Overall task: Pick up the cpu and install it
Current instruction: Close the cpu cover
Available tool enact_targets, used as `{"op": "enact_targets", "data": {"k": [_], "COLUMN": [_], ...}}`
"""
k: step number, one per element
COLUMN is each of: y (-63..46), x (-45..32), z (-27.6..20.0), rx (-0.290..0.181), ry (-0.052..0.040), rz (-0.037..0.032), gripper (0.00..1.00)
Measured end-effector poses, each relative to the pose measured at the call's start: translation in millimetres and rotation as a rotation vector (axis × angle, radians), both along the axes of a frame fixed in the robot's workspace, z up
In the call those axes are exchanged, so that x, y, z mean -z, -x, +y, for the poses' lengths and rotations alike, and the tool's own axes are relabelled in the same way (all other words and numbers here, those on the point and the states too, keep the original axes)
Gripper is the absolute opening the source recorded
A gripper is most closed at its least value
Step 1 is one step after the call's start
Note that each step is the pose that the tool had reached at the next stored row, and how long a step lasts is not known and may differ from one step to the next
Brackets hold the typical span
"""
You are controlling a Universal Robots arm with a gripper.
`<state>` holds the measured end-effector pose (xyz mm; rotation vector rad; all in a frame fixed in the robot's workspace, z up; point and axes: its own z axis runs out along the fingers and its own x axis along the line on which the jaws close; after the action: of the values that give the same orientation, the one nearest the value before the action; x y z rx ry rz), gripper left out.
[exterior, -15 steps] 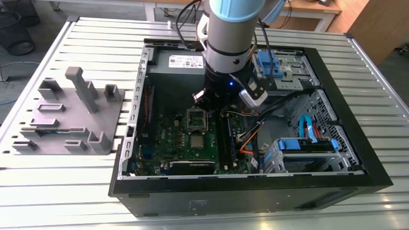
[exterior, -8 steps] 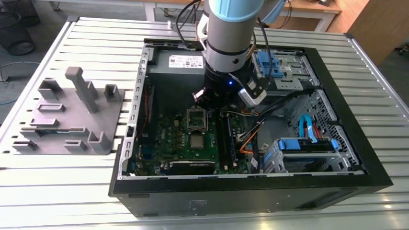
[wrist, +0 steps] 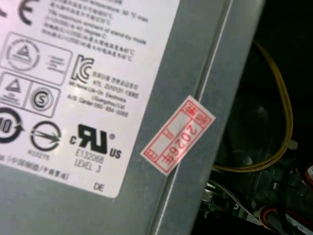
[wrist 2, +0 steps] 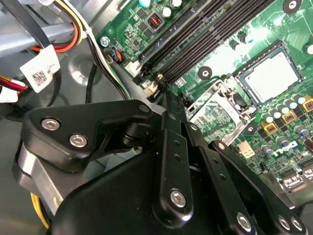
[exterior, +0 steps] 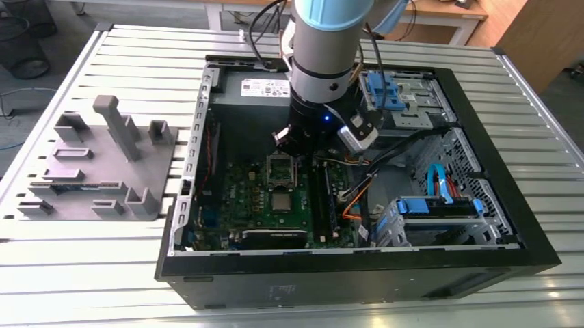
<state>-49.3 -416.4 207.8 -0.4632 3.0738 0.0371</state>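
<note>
Jaws could not be judged wide or narrow, since the second wrist view looked along the black linkage of the gripper [wrist 2: 164,105] and hid any gap, and nothing could be made out in its hold. Its tip hung above the end of the long black memory slots [wrist 2: 195,44] on the green motherboard [exterior: 239,198], inside the open computer case [exterior: 365,277]. Just beyond the slots stood the hinged metal load plate [wrist 2: 215,110], swung up and open. Past that the cpu [wrist 2: 270,78] lay flat, silvery top up, inside the dark socket frame [wrist 2: 257,60]; in the exterior view the chip [exterior: 281,201] sat near the gripper but off to one side of it, not under it. The arm stood still, with the chip already in its socket. If it had to come out again, the arm would probably need to centre over the cpu, square to its edges, descend straight, stay clear of the raised plate and the orange cable [exterior: 351,205], take the chip lightly by opposite edges and keep it level. Farther off was the grey power supply [wrist: 195,58], and on the slatted table [exterior: 137,55], at the exterior view's left, a grey parts fixture [exterior: 91,157].
</note>
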Motion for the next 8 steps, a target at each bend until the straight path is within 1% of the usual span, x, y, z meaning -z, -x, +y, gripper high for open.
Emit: {"op": "enact_targets", "data": {"k": [4,8], "y": [0.7,0.0], "x": [0.0,0.0], "z": [-0.1,0.0], "rx": [-0.002,-0.038], "ry": [-0.0011,-0.0091], "rz": [0.0002,0.0001], "gripper": [0.11,0.11]}}
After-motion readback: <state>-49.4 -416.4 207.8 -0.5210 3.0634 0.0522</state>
